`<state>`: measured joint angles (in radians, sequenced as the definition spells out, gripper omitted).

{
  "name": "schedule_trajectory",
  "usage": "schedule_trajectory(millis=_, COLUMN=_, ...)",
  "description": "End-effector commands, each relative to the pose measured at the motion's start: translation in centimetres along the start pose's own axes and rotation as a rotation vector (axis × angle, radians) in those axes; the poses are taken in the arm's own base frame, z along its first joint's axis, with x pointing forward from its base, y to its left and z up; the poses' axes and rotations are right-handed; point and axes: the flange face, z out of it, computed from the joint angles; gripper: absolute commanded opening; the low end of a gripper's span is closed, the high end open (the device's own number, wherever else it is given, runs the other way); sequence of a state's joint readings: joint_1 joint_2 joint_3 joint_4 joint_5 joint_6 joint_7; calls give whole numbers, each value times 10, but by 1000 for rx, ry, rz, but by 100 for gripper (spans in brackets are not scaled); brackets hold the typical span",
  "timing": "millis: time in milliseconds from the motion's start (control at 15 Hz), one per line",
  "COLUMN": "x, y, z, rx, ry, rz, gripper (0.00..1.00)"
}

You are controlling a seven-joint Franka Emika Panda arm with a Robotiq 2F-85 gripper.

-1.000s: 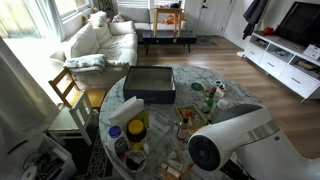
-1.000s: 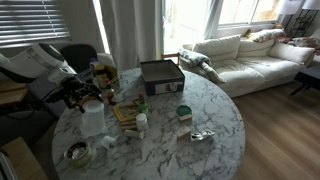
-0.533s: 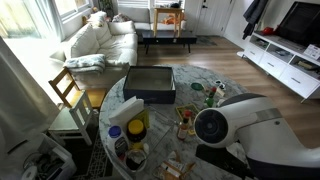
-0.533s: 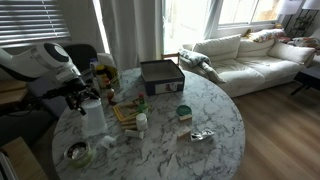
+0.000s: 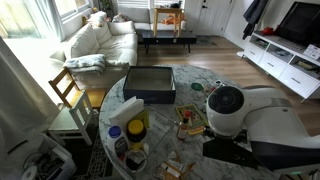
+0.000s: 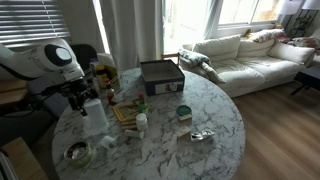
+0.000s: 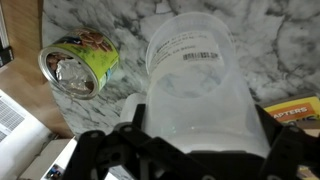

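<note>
**A:** How does the end effector [image 7: 200, 142] stand?

**B:** Spread wide, with a finger on each side of the cup [image 7: 195, 75], high on its wall. I see no dent in the plastic, so I'd call it unclamped.

**A:** And where is the cup?

**B:** Upright on the table [image 7: 110, 18]. In an exterior view the cup [image 6: 93, 118] stands right under the wrist, near the table's edge.

**A:** What's around it?

**B:** An opened can [image 7: 78, 68] just beside it, not touching. A yellow packet [image 7: 296, 108] lies on the other side.

**A:** Which step is this, then?

**B:** The grasp, I'd judge. It's lined up around the cup, with the closing not yet done.

**A:** What does the next move call for?

**B:** A gentle, even squeeze, since that thin, see-through wall looks likely to buckle. Any lift should go straight up, clear of the can.
</note>
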<state>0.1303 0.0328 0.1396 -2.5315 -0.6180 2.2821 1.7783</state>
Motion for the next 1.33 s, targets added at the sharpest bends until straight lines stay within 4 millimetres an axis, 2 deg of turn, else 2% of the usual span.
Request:
schedule_trajectory(millis=0, x=-3, y=12, z=19, rx=19, ry=-149, rz=-92, gripper=100)
schedule_trajectory(millis=333, x=12, y=19, z=1, rx=44, ry=-353, rz=-217, gripper=100)
schedule_trajectory(millis=733, x=26, y=37, z=11, rx=25, ry=-684, rz=-328, gripper=100)
schedule_trajectory(millis=1067, x=66, y=78, z=-1, rx=-37, ry=-764, rz=-290, gripper=100)
schedule_trajectory(millis=1267, x=89, y=107, z=1, rx=-66, ry=-784, rz=-229, gripper=100)
